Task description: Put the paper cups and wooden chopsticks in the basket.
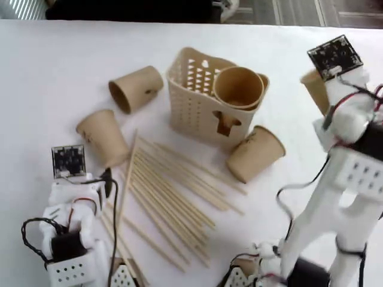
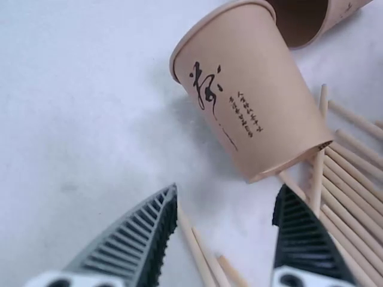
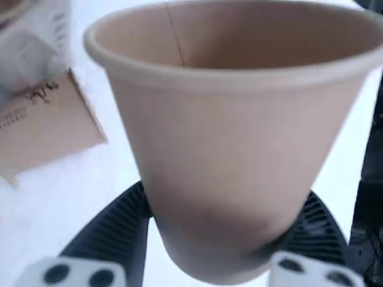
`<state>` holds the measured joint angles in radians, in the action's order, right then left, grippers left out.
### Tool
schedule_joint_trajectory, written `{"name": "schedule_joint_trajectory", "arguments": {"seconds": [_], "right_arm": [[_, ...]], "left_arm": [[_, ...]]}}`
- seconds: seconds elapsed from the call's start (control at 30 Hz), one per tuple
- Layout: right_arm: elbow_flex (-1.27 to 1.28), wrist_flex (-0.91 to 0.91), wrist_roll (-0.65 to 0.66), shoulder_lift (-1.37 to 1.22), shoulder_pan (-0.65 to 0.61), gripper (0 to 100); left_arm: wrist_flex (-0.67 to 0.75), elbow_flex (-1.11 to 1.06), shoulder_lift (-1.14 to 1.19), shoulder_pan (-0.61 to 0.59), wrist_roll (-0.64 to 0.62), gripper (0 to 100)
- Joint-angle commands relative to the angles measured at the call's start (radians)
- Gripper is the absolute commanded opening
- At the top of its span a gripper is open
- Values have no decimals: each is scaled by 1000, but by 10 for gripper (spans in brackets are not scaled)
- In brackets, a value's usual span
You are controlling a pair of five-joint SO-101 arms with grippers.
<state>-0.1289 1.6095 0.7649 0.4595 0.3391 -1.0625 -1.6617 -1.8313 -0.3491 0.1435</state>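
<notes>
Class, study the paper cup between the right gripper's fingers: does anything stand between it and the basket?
Nothing visible stands on the table between the held paper cup and the basket. A second paper cup already sits in the basket's end nearest it, taking part of the opening; the far end looks free.

White plastic left arm (image 1: 69,209) and right arm (image 1: 338,185), perforated housings (image 1: 69,272), looping black cables (image 1: 115,221), ribbed dark fingers (image 2: 299,233), seemingly square circuit boards (image 1: 67,160).
</notes>
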Motion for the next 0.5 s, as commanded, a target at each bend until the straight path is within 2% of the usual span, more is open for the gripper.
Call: {"name": "schedule_joint_trajectory", "arguments": {"seconds": [0.0, 0.23, 0.47], "right_arm": [[83, -117, -153, 147, -119, 233], [344, -394, -439, 249, -394, 232], [643, -802, -638, 248, -519, 233]], "left_arm": [[20, 6, 8, -10, 9, 267], [20, 6, 8, -10, 9, 267], [20, 6, 8, -10, 9, 267]]}}
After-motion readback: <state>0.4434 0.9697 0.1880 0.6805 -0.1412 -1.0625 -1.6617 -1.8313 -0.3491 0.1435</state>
